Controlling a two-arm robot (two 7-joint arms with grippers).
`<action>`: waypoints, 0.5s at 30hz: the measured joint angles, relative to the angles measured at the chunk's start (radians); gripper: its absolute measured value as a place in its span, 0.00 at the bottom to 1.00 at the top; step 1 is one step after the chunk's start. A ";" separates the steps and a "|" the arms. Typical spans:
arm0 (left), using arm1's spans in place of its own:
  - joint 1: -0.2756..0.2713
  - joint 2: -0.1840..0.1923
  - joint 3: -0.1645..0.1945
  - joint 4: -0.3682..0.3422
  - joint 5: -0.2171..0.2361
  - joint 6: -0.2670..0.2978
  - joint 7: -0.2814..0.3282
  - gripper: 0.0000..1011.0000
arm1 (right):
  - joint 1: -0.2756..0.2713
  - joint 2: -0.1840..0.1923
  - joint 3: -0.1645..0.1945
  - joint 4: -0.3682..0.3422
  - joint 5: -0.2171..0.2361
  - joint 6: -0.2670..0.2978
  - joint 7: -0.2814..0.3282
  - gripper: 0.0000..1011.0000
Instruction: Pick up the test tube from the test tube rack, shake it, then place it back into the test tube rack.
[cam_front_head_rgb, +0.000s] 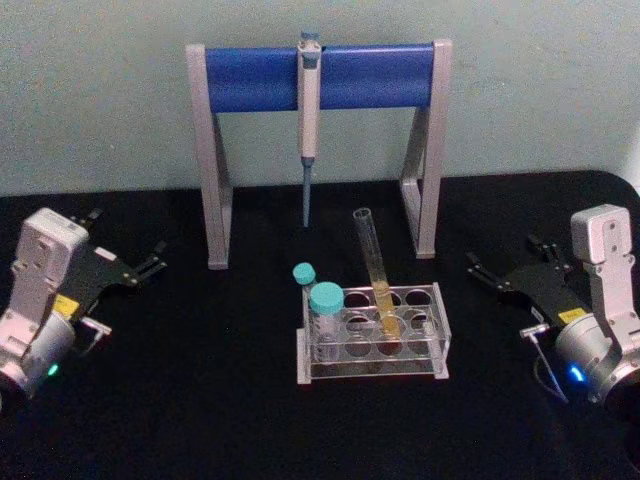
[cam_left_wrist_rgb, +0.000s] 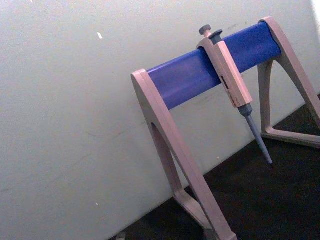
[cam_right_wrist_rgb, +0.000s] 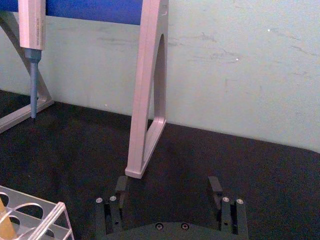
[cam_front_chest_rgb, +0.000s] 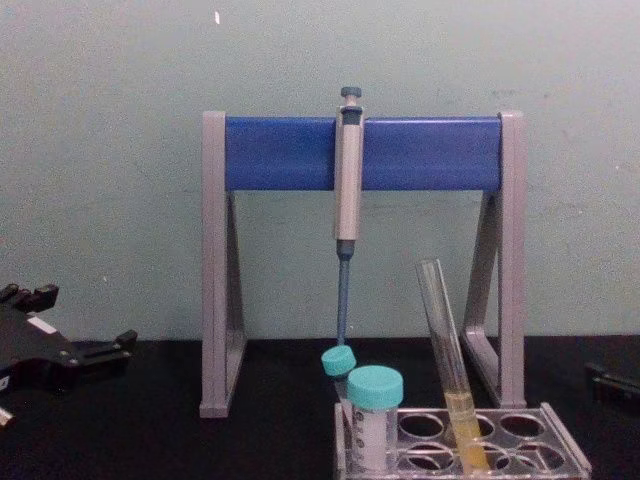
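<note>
The test tube (cam_front_head_rgb: 374, 262), long clear glass with yellow liquid low down, stands leaning in a back-row hole of the clear test tube rack (cam_front_head_rgb: 440, 332) at the table's middle. From the chest, the test tube (cam_front_chest_rgb: 444, 335) tilts left above the rack (cam_front_chest_rgb: 566, 446). My left gripper (cam_front_head_rgb: 128, 238) is held open a little above the table far to the left of the rack, empty. Far to the right, my right gripper (cam_front_head_rgb: 502, 252) also lies open and empty. In the right wrist view its fingers (cam_right_wrist_rgb: 121, 187) stand wide apart, with a corner of the rack (cam_right_wrist_rgb: 46, 216) beside them.
A grey-and-blue pipette stand (cam_front_head_rgb: 318, 76) holding a pipette (cam_front_head_rgb: 308, 110) stands behind the rack, against the wall. A wide teal-capped vial (cam_front_head_rgb: 325, 318) and a thin teal-capped tube (cam_front_head_rgb: 304, 274) occupy the rack's left end. The table is black.
</note>
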 joint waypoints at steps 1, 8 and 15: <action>0.000 0.000 0.000 0.000 0.000 0.000 0.000 0.99 | 0.000 0.000 0.000 0.000 0.000 0.000 0.000 0.99; 0.000 0.000 0.000 0.000 0.000 0.000 0.000 0.99 | 0.000 0.001 -0.001 -0.001 0.000 -0.001 0.000 0.99; 0.000 0.000 0.000 0.000 0.000 0.000 0.000 0.99 | 0.000 0.001 -0.001 -0.002 0.000 -0.002 0.000 0.99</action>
